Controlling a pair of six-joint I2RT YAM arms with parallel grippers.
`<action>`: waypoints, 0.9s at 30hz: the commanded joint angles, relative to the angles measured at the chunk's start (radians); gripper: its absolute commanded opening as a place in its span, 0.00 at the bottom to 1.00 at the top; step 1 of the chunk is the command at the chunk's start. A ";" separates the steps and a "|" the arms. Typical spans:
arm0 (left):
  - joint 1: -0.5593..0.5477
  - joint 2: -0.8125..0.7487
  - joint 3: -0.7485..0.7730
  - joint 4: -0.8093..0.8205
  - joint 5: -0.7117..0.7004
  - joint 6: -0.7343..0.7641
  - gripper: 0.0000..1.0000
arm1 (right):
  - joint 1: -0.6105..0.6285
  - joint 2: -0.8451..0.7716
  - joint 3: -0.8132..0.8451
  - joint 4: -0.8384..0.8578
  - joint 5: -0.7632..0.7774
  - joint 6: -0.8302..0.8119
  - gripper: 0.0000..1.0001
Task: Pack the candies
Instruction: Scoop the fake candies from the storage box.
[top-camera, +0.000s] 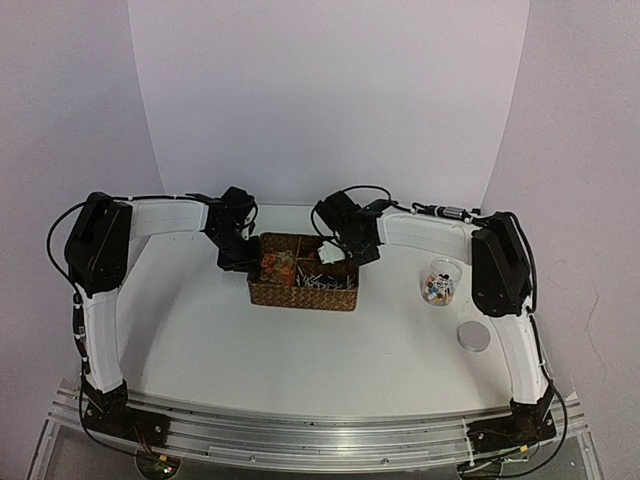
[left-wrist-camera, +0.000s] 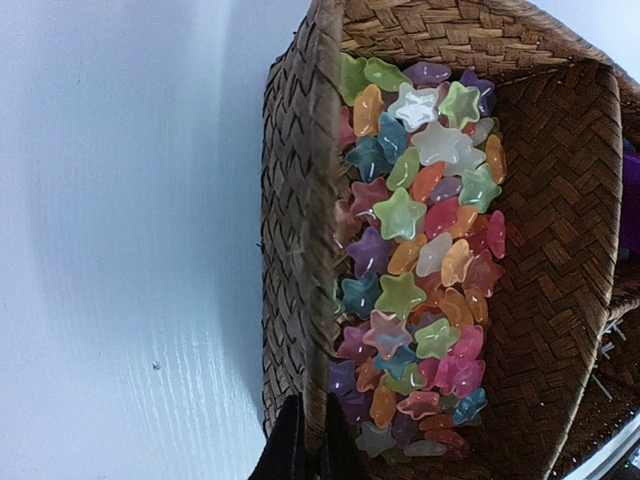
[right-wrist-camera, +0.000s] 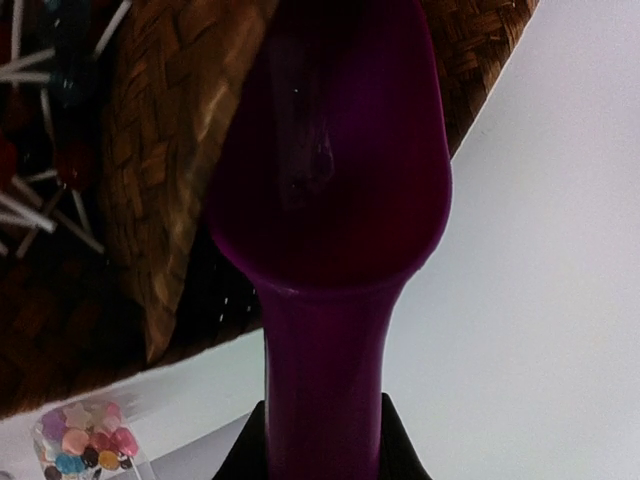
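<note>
Candies (left-wrist-camera: 400, 215); left fingers (left-wrist-camera: 288, 445) tight on basket (left-wrist-camera: 295, 200), right fingers (right-wrist-camera: 400, 455) on scoop (right-wrist-camera: 330, 200)

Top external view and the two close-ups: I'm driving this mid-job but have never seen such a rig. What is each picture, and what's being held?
The overhead picture looks down from behind two robot arms bolted at the near edge of the table. Between them stands a woven basket. To the right are a clear cup of candies and a round disc. The other two pictures come from cameras on the wrists. The left one shows the left gripper shut on the basket's wall, beside a compartment of star-shaped candies. The right one shows the right gripper holding a magenta scoop at the basket's edge.
</note>
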 joint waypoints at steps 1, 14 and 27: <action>-0.002 0.007 0.023 -0.041 0.008 -0.016 0.00 | 0.002 0.069 0.100 -0.055 -0.289 0.100 0.00; 0.009 0.011 0.014 -0.041 0.013 -0.025 0.00 | -0.124 -0.068 0.001 -0.058 -0.562 0.446 0.00; 0.009 0.010 0.009 -0.038 0.015 -0.030 0.00 | -0.223 -0.125 -0.002 -0.135 -0.763 0.534 0.00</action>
